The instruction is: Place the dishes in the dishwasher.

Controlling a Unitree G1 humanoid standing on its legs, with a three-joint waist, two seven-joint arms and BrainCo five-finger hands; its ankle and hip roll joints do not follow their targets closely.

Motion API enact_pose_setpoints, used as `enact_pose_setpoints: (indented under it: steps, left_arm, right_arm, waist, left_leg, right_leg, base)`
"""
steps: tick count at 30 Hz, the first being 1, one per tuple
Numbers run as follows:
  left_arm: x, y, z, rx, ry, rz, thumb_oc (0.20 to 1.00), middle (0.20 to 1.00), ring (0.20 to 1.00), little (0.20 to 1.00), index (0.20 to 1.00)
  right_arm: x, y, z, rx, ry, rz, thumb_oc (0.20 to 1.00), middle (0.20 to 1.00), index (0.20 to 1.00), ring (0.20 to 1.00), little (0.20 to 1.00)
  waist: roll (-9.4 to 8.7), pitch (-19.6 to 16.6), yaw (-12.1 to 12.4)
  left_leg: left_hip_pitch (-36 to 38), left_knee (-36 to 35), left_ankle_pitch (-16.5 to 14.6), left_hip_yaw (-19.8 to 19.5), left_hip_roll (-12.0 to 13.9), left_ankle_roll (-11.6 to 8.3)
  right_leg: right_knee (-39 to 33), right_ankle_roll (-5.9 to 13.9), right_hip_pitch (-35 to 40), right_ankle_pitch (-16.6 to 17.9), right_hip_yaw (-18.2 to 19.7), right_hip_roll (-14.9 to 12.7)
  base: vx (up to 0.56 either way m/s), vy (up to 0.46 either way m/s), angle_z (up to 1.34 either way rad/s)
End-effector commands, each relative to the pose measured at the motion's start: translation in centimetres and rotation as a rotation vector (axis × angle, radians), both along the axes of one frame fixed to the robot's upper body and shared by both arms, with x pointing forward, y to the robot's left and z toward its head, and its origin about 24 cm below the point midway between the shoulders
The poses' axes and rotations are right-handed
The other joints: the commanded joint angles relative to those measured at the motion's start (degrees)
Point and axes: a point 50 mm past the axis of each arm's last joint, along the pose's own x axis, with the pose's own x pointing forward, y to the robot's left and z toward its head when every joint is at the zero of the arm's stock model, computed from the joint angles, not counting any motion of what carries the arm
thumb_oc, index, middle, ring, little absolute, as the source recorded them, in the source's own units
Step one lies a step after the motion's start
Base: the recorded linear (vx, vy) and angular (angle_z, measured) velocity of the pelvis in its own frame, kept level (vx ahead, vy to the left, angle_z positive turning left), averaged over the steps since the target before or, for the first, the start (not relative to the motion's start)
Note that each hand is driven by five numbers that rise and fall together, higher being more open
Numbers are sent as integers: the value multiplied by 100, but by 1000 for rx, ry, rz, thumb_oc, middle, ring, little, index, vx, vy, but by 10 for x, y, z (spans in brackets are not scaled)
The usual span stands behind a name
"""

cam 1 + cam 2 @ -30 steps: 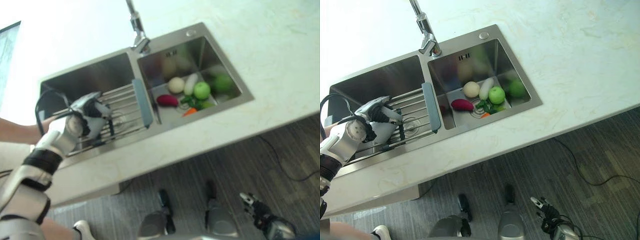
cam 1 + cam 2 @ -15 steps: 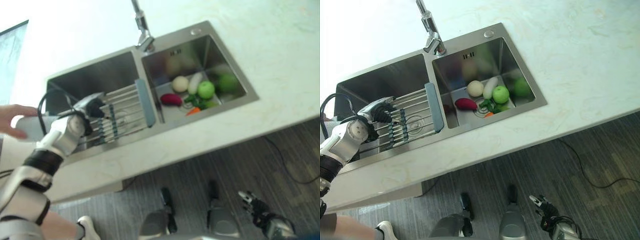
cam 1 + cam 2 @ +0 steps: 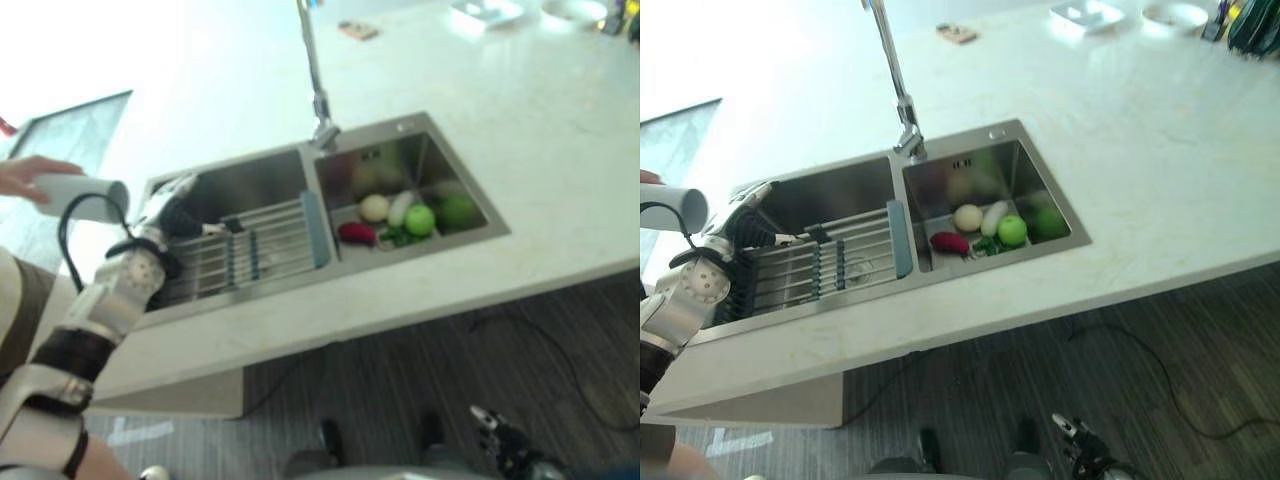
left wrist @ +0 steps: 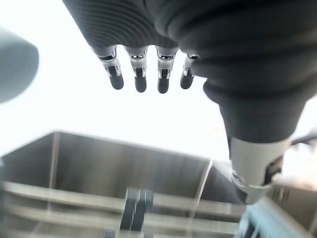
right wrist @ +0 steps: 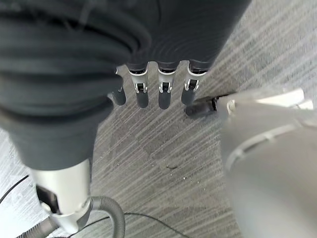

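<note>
Pale marbled countertop [image 3: 1160,150] fills most of my view, w/ a steel double sink [image 3: 910,225] set in at centre-left and a tall chrome tap [image 3: 895,85] behind it. Grey wood-grain floor [image 3: 1120,370] across the bottom. Bright light washes out the upper left; grey floor [image 3: 65,135] at left edge. Small white trays [image 3: 1090,13] at top right.

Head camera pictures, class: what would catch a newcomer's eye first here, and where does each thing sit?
The double sink set in the pale counter draws the eye, its right basin holding bright vegetables including a green apple. A metal rack lies across the left basin, with the robot's left hand open at its far left end. Just beyond that hand, a person's hand holds a white cup.
</note>
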Motion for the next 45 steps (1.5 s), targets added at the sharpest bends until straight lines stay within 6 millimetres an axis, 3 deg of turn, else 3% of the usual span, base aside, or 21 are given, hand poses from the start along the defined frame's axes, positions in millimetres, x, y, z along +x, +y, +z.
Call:
enact_pose_setpoints:
  steps: [1,9,24,34,45]
  left_arm:
    - [4,0,45,-41,-241,-5,1000,1000,1000,1000,1000]
    - [-18,-18,31,-63,-305,-66,1000,1000,1000,1000,1000]
    - [-38,-17,35,-40,-320,-111,1000,1000,1000,1000,1000]
    - [-32,-21,29,11,-210,-156,1000,1000,1000,1000,1000]
    - [-13,-26,19,51,-59,-204,1000,1000,1000,1000,1000]
  right_arm:
    - [0,3,-2,8,2,-27,1000,1000,1000,1000,1000]
    - [-17,8,-7,22,49,-47,1000,1000,1000,1000,1000]
    - [-23,10,-9,30,67,-35,1000,1000,1000,1000,1000]
    - [-24,8,-9,30,76,-24,1000,1000,1000,1000,1000]
    - [-21,-3,-4,14,74,2,1000,1000,1000,1000,1000]
  waist:
    - [-183,112,152]
    - [-225,-77,335]
    - [-256,-166,575]
    - [-227,-170,513]
    - [-190,-40,216]
  left_leg:
    - [120,36,-276,-291,3,-112]
    - [292,3,-334,-450,-2,-95]
    - [233,3,-333,-719,-14,-124]
    - [218,3,-324,-684,-17,-111]
    - [191,3,-308,-463,-8,-87]
  right_leg:
    - [71,434,195,16,-445,-439]
    - [66,384,497,-134,-591,-416]
    - [50,356,628,-212,-742,-364]
    - [61,380,574,-181,-671,-353]
    - [69,409,351,-83,-371,-335]
  base:
    - [52,-11,17]
    - [37,-3,12]
    - [-5,-6,13]
    - [0,3,1]
    - [33,20,-9]
